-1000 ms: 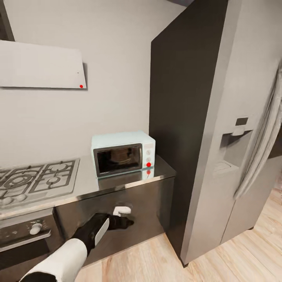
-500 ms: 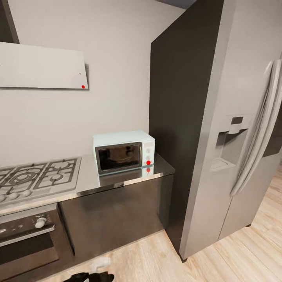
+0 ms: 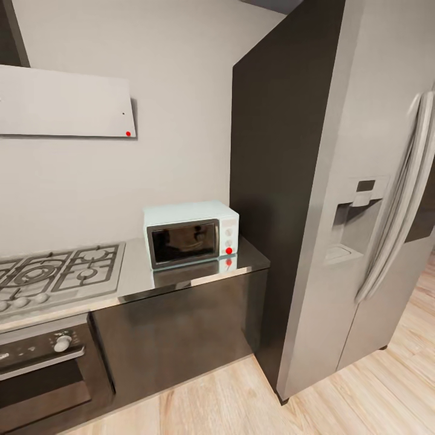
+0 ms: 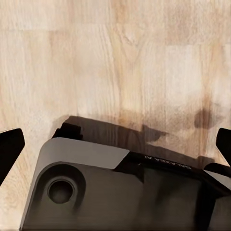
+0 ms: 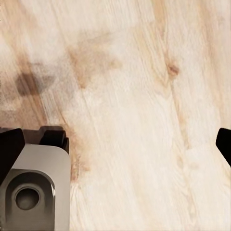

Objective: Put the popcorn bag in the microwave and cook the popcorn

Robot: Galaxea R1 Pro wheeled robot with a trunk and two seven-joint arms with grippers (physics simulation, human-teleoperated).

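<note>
The pale mint microwave (image 3: 191, 233) stands on the grey countertop (image 3: 136, 281) beside the tall dark fridge side, with its black-framed door shut. A red dot (image 3: 229, 251) shows on its white knob panel. Behind the dark glass sits a dim brownish shape (image 3: 184, 238); I cannot tell whether it is the popcorn bag. My left gripper (image 4: 115, 144) points down at the wood floor with its dark fingertips (image 4: 9, 149) far apart, open and empty. My right gripper (image 5: 115, 147) also faces the floor, fingertips (image 5: 9, 144) wide apart, nothing held.
A gas hob (image 3: 54, 275) is set into the counter left of the microwave, with a built-in oven (image 3: 42, 368) below. A steel fridge (image 3: 362, 241) stands at the right. A white hood (image 3: 63, 103) hangs on the wall. My grey base (image 4: 96, 192) shows under the left gripper.
My left arm, which reached in front of the cabinet below the microwave a second ago, has dropped out of the head view. The view shifted slightly at first, then held still.
</note>
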